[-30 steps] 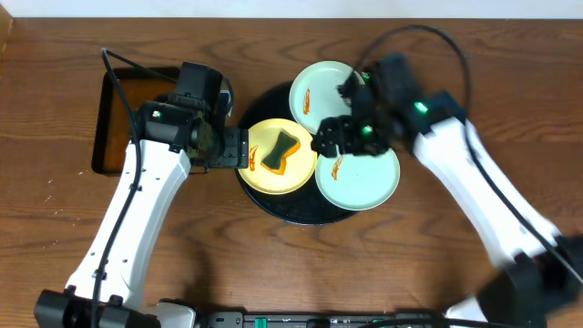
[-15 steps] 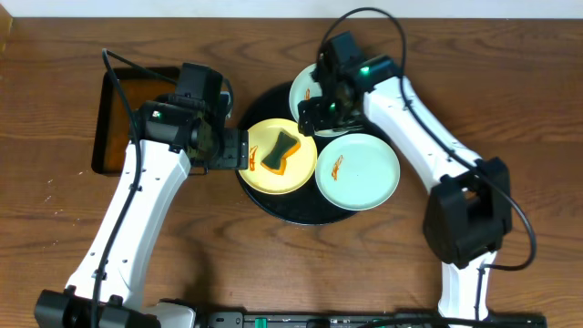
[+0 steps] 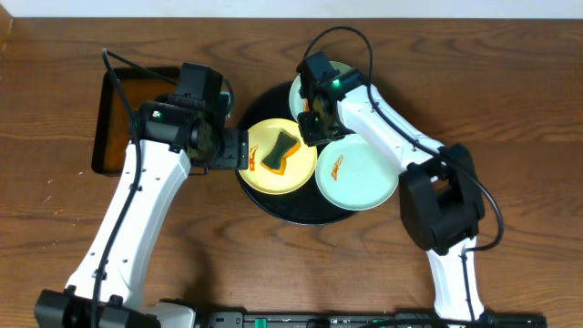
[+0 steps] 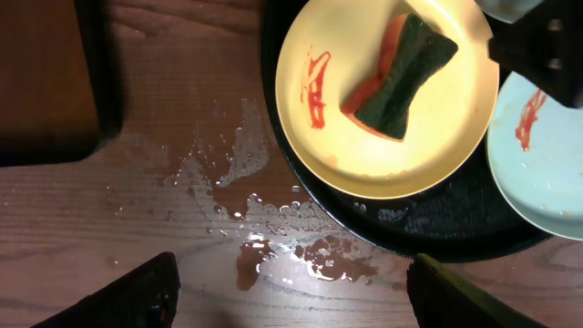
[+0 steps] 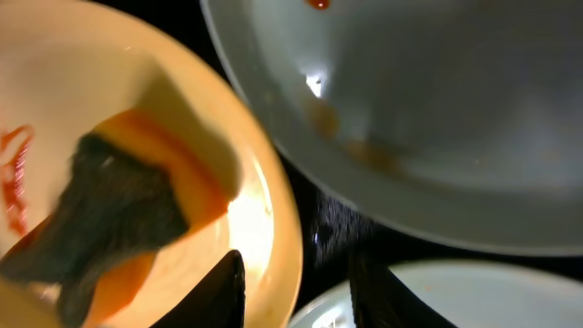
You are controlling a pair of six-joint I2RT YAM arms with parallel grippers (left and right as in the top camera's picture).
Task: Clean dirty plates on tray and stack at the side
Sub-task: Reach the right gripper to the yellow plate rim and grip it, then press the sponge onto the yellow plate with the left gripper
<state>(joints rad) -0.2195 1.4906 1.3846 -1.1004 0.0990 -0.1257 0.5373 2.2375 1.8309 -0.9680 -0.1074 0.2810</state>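
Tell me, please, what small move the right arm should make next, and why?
Probably close the right gripper on the rim of the yellow plate to steady it. That rim sits between its parted fingers, and the sponge lies on this red-smeared plate, ready for wiping.

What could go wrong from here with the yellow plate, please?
The right fingers straddle the rim of the yellow plate; tilting it could slide the loose sponge off. Both mint plates sit close by, so a lift might knock them. The puddle beside the tray could make stacked plates slip.
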